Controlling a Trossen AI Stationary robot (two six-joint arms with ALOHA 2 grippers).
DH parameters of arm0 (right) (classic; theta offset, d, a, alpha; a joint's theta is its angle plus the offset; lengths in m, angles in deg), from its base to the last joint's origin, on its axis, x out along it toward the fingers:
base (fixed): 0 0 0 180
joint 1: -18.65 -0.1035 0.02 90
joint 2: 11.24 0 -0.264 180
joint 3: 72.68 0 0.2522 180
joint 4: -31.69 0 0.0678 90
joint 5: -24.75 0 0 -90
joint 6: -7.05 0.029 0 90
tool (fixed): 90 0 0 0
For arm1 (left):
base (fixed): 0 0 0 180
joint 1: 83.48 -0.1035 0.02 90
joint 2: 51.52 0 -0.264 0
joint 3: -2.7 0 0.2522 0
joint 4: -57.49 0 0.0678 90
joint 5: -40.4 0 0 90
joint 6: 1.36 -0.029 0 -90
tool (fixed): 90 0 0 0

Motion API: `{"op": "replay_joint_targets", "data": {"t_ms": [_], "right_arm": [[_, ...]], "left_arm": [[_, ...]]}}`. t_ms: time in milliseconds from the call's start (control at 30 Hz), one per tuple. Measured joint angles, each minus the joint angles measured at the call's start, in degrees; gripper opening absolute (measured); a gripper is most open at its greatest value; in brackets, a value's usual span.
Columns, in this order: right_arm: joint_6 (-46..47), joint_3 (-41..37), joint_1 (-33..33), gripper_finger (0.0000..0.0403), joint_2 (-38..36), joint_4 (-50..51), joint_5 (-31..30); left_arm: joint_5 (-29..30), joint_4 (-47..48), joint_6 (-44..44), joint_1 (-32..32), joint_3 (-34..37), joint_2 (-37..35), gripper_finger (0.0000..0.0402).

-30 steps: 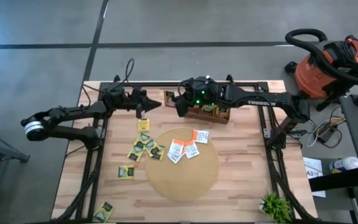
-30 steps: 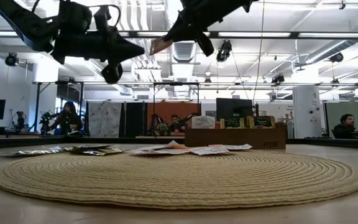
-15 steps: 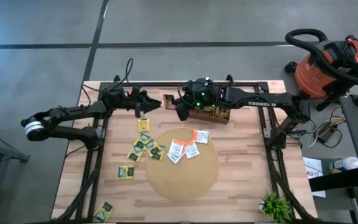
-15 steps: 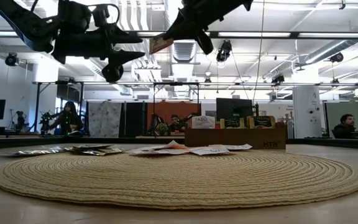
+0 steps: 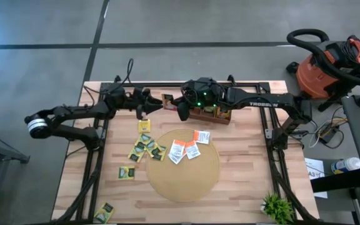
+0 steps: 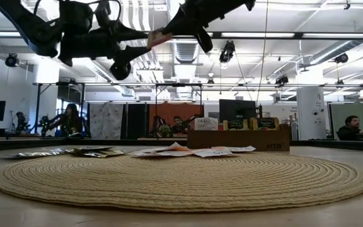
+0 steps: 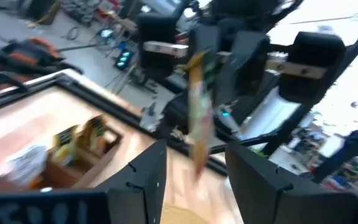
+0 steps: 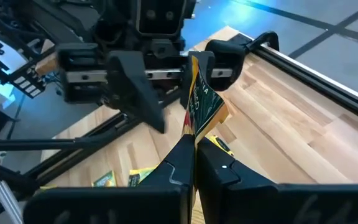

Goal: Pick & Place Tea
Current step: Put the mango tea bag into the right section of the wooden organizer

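My right gripper [image 8: 193,148] is shut on a yellow and dark green tea sachet [image 8: 201,102], high above the table's far side, just left of the brown wooden box [image 5: 210,114]. My left gripper [image 7: 194,171] is open and faces it. Its two fingers stand on either side of the sachet [image 7: 197,118] without touching it. More tea sachets lie flat on the table [image 5: 144,147] and on the round tan mat [image 5: 183,169], the orange and white ones [image 5: 189,147] on the mat's far part. My right gripper pinches one end of the sachet [image 8: 194,135] between its two fingers. The fingers come about level from the table's right. The rest of the sachet sticks out beyond the fingertips toward my left gripper, held roughly flat and lifted clear of the table.
The wooden box holds upright sachets in its compartments. Single sachets lie near the left front [image 5: 127,172] and at the front corner [image 5: 105,212]. A small green plant [image 5: 277,206] stands at the front right corner. An orange vacuum [image 5: 327,62] stands off the table.
My left gripper has opened beside the sachet held by my right gripper. Its fingers now stand on both sides of the sachet. The sachet has stayed raised in my right gripper.
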Motion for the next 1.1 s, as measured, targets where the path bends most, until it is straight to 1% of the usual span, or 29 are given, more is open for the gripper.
{"op": "replay_joint_targets", "data": {"t_ms": [200, 400, 533, 767, 967, 1100], "right_arm": [[-0.09, 0.00, 0.00, 0.0008, 0.00, 0.14, 0.00], [-0.11, 0.00, 0.00, 0.0008, 0.00, 0.19, -0.04], [-0.35, 0.00, 0.06, 0.0008, 0.00, 0.20, -0.46], [-0.35, 0.00, 0.15, 0.0008, 0.00, 0.17, -0.50], [-0.36, 0.00, 0.13, 0.0008, 0.00, 0.83, -0.46], [-0.37, 0.00, 0.11, 0.0009, 0.02, 1.78, -0.42]], "left_arm": [[-0.68, -8.51, 4.75, 0.85, 0.00, 4.74, 0.0158], [-3.04, -10.54, 6.38, 0.92, 0.00, 6.29, 0.0153], [-3.06, -10.22, 5.57, 1.15, -0.56, 6.30, 0.0125], [-3.05, -9.28, 3.39, 1.36, -4.73, 8.19, 0.0066], [-5.92, -7.31, 2.80, 1.36, -6.95, 10.43, 0.0035], [-6.16, -5.55, 2.44, 1.40, -6.73, 10.08, 0.0017]]}}
